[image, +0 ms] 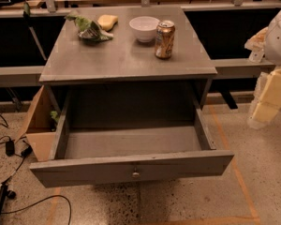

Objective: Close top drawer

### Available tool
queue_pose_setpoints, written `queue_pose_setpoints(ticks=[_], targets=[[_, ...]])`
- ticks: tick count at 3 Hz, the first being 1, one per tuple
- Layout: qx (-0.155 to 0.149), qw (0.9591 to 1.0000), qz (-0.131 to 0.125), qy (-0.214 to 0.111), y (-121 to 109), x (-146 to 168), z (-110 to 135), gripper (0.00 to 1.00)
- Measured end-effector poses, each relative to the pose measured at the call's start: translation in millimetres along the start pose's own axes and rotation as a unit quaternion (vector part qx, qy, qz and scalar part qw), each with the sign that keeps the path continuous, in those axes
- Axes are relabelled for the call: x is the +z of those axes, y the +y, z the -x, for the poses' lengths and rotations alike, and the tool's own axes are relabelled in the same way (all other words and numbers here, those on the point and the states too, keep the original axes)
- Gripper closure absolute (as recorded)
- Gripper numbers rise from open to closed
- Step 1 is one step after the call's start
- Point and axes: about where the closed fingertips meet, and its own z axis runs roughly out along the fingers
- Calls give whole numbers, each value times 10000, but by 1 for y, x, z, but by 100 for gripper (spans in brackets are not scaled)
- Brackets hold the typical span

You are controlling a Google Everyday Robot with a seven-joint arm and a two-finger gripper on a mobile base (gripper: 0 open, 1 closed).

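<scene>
The top drawer of the grey wooden cabinet is pulled far out toward me. Its wide front panel has one small round metal knob at the centre, and the inside looks empty. My arm comes in at the right edge, and the pale gripper hangs beside the cabinet's right side. The gripper is higher than the drawer opening, well apart from the drawer front and not touching anything.
On the cabinet top stand a soda can, a white bowl, a yellow sponge and a green chip bag. A cardboard box sits left of the cabinet. Cables lie on the floor at the left.
</scene>
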Motion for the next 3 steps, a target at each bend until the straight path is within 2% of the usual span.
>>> queue_pose_setpoints(ticks=[1, 2, 3], targets=[[0, 10000, -1, 0, 0, 0, 0, 0], [67, 9999, -46, -71, 0, 13, 3, 18], [140, 9989, 75, -435, 10, 56, 9, 42]])
